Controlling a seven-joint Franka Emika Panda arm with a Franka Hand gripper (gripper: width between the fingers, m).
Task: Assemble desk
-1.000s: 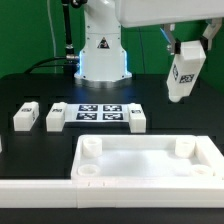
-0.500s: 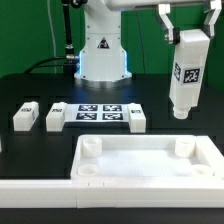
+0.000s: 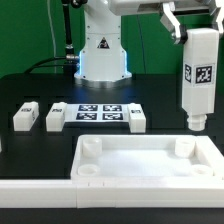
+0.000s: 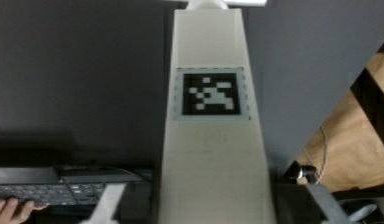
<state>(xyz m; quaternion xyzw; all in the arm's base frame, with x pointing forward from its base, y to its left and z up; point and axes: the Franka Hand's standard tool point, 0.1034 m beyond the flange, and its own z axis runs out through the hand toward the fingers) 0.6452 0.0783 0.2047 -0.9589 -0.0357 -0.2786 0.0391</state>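
Holding a white plastic block leg (image 3: 198, 80) upright by its upper end, the two-finger gripper (image 3: 182, 30) hangs it above the far corner, exterior view's right, of the white rimmed plastic desk top (image 3: 110, 187).

We take this for a robotics lab. The arm's white base (image 3: 103, 50) stands on a black table (image 3: 30, 85), with dark cables (image 3: 63, 40) hanging just beside the base on the exterior view's left. In front of the base lies the marker board (image 3: 95, 112), printed with black-and-white square tags. The loose legs (image 3: 25, 116) in front of the base carry such tags too, as does the raised leg (image 3: 200, 75) on the exterior view's right of the base. The wrist view catches a computer keyboard (image 4: 56, 185); we cannot place it from the base.
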